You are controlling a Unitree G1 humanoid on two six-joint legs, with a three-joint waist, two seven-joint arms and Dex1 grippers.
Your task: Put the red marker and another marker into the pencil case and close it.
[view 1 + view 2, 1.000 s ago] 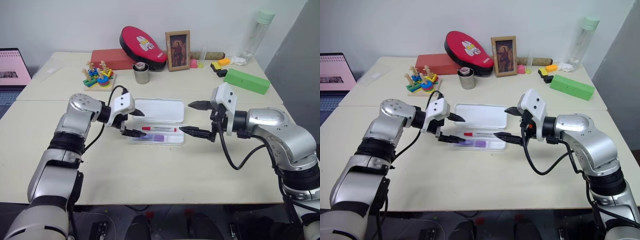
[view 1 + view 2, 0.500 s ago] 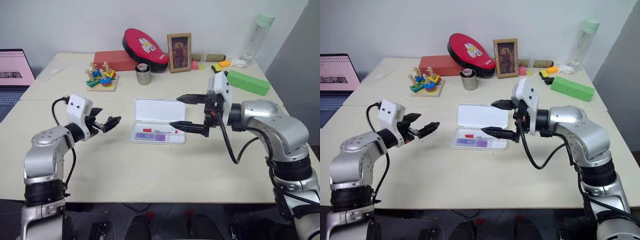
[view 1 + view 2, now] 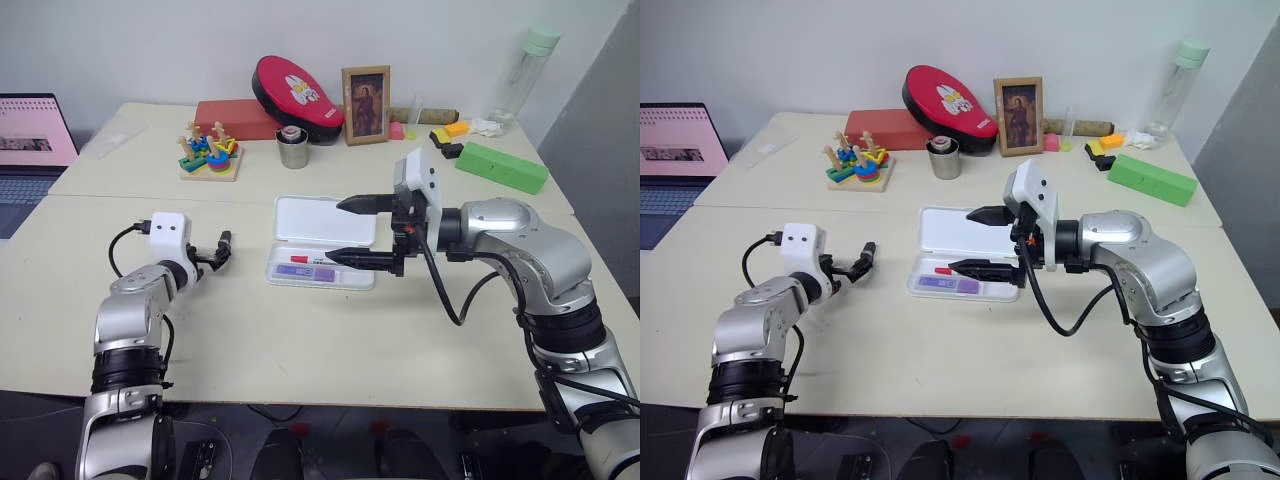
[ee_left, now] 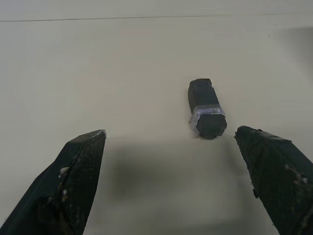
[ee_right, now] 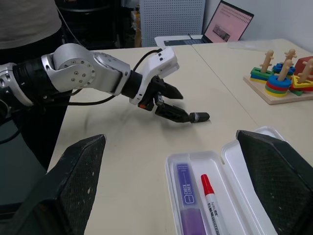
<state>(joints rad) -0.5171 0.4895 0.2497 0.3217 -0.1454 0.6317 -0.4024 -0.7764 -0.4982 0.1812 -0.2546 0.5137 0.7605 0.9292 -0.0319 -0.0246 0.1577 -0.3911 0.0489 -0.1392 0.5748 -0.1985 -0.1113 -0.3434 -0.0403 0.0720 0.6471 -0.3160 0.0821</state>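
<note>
Pencil case point(image 3: 322, 222): white, lying open on the table point(image 3: 300, 330), lid folded back flat toward the far side.
Red marker point(image 3: 312, 260): lying inside the tray of the case, along its length.
Lavender marker point(image 3: 308, 271): lying in the same tray, just beside the red marker on the near side.
Right gripper point(image 3: 345, 230): hovering over the right end of the case, pointing toward the robot's left, its two black fingers standing wide apart, one above the lid and one above the tray, gripping nothing.
Left gripper point(image 3: 215, 254): hanging low over the table to the left of the case, apart from it, fingers spread and empty.
Small black stub point(image 4: 206, 108): lying on the table just ahead of the left fingertips, between them in the left wrist view.
</note>
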